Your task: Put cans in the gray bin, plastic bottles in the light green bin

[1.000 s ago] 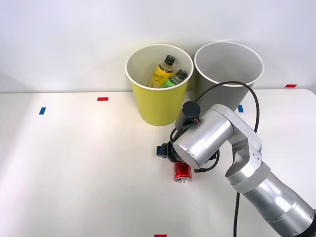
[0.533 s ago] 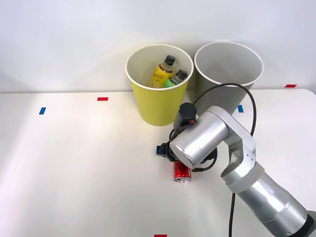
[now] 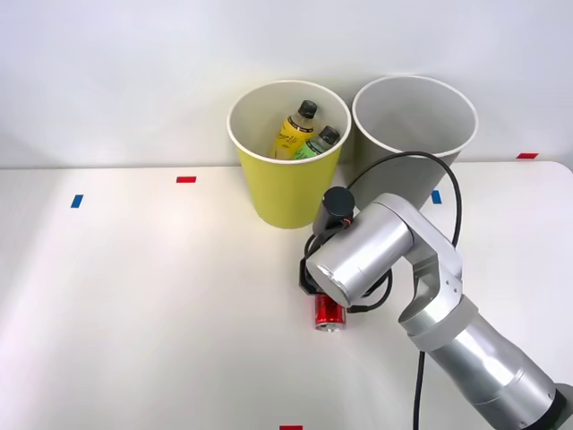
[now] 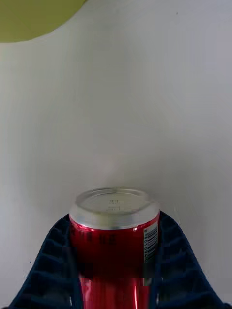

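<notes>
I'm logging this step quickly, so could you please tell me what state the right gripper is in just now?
Right gripper: closed on the red can, one blue finger against each side; the can lies on the table.

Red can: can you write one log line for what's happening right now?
right gripper: shut on red can | can lying on table | both bottles in light green bin | gray bin: no can

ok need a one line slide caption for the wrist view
Blue ribbed fingers close on either side of the red can lying on the white table.
</notes>
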`<move>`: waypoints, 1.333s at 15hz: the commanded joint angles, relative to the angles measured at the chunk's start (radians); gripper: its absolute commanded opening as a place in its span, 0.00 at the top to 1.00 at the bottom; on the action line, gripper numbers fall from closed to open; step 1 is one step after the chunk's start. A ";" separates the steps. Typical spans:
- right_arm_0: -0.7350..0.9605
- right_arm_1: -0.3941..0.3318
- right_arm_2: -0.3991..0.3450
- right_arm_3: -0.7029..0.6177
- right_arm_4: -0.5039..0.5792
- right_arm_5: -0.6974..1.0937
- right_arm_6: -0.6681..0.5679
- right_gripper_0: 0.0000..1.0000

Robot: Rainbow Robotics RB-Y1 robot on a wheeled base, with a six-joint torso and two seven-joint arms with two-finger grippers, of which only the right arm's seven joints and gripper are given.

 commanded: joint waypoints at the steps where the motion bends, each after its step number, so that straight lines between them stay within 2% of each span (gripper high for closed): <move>1: 0.000 -0.003 -0.003 0.000 0.000 -0.001 0.013 1.00; 3: 0.000 -0.014 -0.033 -0.020 -0.023 -0.021 0.069 1.00; 5: 0.000 -0.017 -0.108 -0.036 -0.075 -0.023 0.211 1.00; 9: 0.014 -0.073 -0.187 -0.120 -0.163 -0.023 0.383 1.00; 13: 0.128 -0.121 -0.316 -0.309 -0.259 -0.023 0.530 1.00; 18: 0.302 -0.113 -0.474 -0.530 -0.313 -0.077 0.730 1.00; 20: 0.402 -0.110 -0.553 -0.606 -0.399 -0.144 0.799 1.00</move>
